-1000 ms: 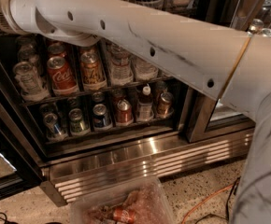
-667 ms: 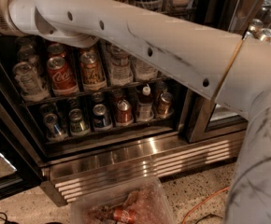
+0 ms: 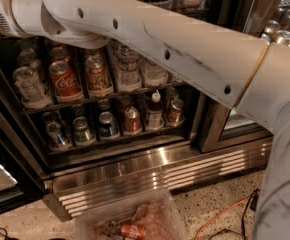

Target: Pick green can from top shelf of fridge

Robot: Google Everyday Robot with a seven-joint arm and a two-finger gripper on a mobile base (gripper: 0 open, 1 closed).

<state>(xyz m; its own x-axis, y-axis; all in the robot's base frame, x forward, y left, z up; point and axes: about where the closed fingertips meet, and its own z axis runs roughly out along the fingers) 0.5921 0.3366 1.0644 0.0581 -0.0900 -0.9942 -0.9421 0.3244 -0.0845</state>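
Note:
My white arm [image 3: 150, 39] crosses the top of the camera view from the right edge to a joint at the upper left. My gripper is out of view beyond that joint. The fridge [image 3: 135, 176] stands in front with its steel base grille low in the picture. Only a strip of the top shelf [image 3: 182, 5], with white holders, shows above the arm. The green can is on the lower rack below the arm.
Below the arm a rack holds a red Coca-Cola can [image 3: 65, 81], an orange-brown can [image 3: 99, 76] and clear bottles. A lower rack carries small cans [image 3: 107, 124]. On the floor lie a clear plastic bin [image 3: 130, 216] and an orange cable [image 3: 220, 211].
The near section of my arm at the right edge has shifted slightly right. Cans and racks stand as before.

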